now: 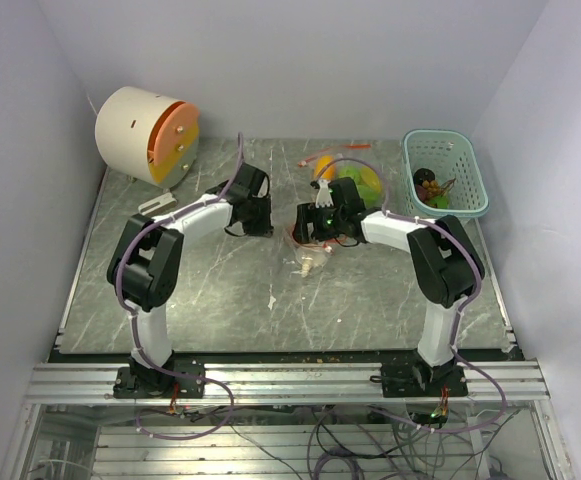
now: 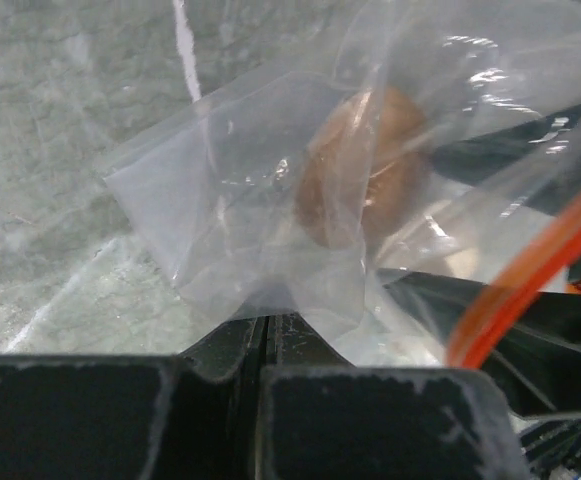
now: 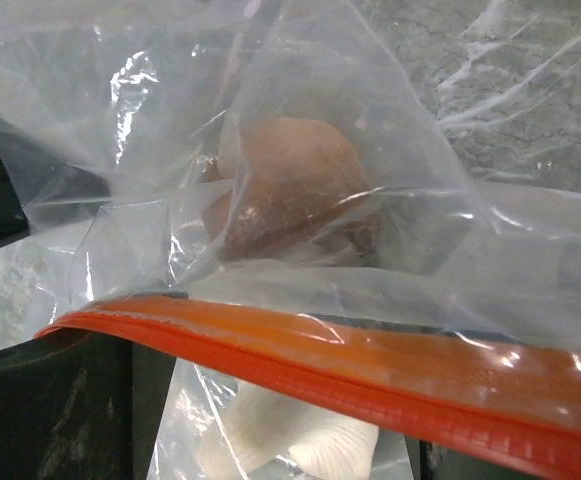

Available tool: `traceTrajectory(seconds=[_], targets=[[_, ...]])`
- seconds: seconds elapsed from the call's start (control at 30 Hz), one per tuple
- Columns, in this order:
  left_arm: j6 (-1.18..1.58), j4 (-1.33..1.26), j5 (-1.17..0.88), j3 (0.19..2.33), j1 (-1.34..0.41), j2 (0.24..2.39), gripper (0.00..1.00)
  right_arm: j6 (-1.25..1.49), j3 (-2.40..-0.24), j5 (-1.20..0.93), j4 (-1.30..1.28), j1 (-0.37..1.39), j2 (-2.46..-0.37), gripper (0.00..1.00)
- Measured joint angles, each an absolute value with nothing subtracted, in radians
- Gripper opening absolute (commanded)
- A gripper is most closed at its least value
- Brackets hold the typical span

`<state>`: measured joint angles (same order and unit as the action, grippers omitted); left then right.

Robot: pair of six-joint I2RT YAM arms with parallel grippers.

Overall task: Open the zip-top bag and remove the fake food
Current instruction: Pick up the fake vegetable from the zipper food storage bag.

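The clear zip-top bag (image 2: 250, 220) hangs between my two grippers above the table's middle. My left gripper (image 2: 262, 325) is shut on one of its plastic corners. A brown mushroom-like piece of fake food (image 3: 290, 185) and a white ribbed piece (image 3: 310, 445) lie inside the bag. The red-orange zip strip (image 3: 370, 370) runs across the jaws of my right gripper (image 3: 270, 440). Those jaws stand wide apart on either side of the strip and bag. From above, the right gripper (image 1: 318, 222) sits just right of the left gripper (image 1: 265, 220).
Orange and green toy pieces (image 1: 348, 175) lie on the table behind the right gripper. A pale teal basket (image 1: 470, 165) at the back right holds dark and green pieces. A cream drum with an orange face (image 1: 148, 135) stands at the back left.
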<state>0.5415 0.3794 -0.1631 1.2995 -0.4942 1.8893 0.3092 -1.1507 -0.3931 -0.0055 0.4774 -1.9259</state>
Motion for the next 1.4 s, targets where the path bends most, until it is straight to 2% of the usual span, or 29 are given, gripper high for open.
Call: traceTrajectory(seconds=[0.3, 0.43, 0.6, 0.67, 0.83, 0.97, 1.33, 1.4], targets=[[0.532, 0.51, -0.194, 1.478, -0.494, 1.853, 0.07, 0.424, -1.048, -0.506, 0.099, 0.392, -1.873, 0.77], [0.543, 0.513, -0.233, 1.499, -0.497, 1.801, 0.07, 0.506, -0.982, -0.605, 0.2, 0.313, -1.866, 0.77], [0.549, 0.516, -0.248, 1.495, -0.501, 1.785, 0.07, 0.561, -0.957, -0.67, 0.258, 0.305, -1.866, 0.78], [0.552, 0.518, -0.248, 1.481, -0.501, 1.785, 0.07, 0.568, -0.957, -0.687, 0.28, 0.31, -1.866, 0.8], [0.556, 0.529, -0.247, 1.464, -0.501, 1.793, 0.07, 0.572, -0.955, -0.719, 0.303, 0.309, -1.866, 0.95], [0.561, 0.528, -0.247, 1.459, -0.501, 1.806, 0.07, 0.562, -0.956, -0.709, 0.292, 0.309, -1.866, 1.0], [0.584, 0.518, -0.247, 1.443, -0.51, 1.806, 0.07, 0.549, -1.044, -0.51, 0.111, 0.305, -1.867, 1.0], [0.585, 0.516, -0.247, 1.442, -0.518, 1.806, 0.07, 0.555, -1.061, -0.467, 0.088, 0.304, -1.867, 0.97]])
